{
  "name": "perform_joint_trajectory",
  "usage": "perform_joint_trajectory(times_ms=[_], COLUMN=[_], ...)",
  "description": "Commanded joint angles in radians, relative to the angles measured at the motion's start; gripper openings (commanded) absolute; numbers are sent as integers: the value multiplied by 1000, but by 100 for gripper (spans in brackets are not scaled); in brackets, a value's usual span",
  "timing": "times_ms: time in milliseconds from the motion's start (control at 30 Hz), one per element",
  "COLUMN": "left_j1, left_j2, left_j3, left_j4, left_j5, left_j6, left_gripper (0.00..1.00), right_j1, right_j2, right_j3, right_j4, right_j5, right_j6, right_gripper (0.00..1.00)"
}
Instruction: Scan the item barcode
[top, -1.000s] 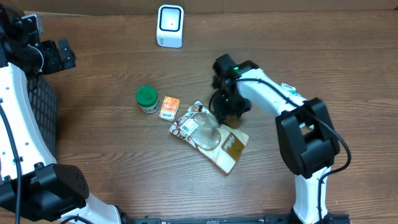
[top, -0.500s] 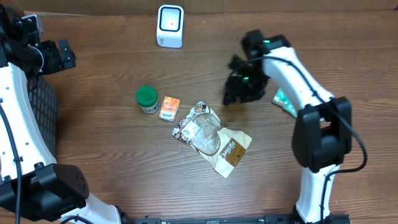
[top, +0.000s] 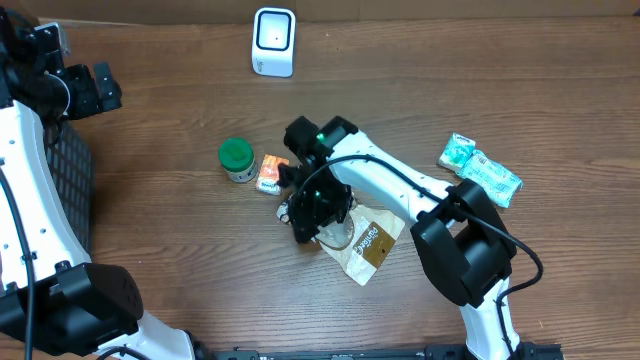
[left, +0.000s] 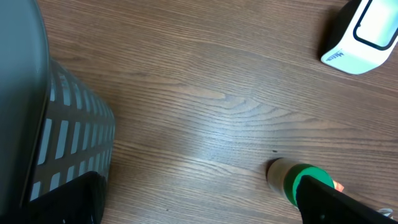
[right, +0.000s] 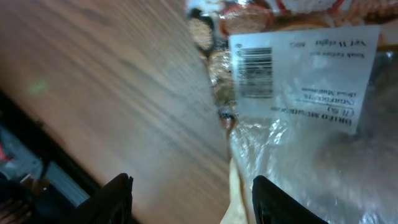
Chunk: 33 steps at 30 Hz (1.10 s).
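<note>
Hovering spread, right claw (top: 318, 207) sits directly over snack bag (top: 370, 238).

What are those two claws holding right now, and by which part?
Nothing. The right claw hovers open above the snack bag, near its barcode label, not gripping it. The left claw is open and empty too.

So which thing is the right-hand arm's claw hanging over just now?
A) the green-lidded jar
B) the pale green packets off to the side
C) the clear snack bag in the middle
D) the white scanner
C: in the overhead view the right gripper is above the snack bag, and its wrist camera looks down on the bag's barcode label.
</note>
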Motion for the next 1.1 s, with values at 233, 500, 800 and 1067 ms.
perform_joint_trajectory(times_ms=[233, 500, 800, 1067], left_j1=[-6, -6, -6, -6], left_j2=[6, 6, 6, 6], left_j3=[5, 5, 5, 5], left_j4=[3, 3, 3, 3], left_j5=[0, 0, 0, 0], left_j6=[27, 27, 27, 27], left_gripper=[100, 100, 100, 99], right_j1=[-92, -234, -395, -561], right_j2=[-13, -14, -41, -41], right_j3=[-53, -45, 173, 37], right_j4=[104, 191, 79, 9], right_j5=[194, 156, 20, 9], right_j6=[175, 307, 334, 39], right_gripper=[58, 49, 60, 85])
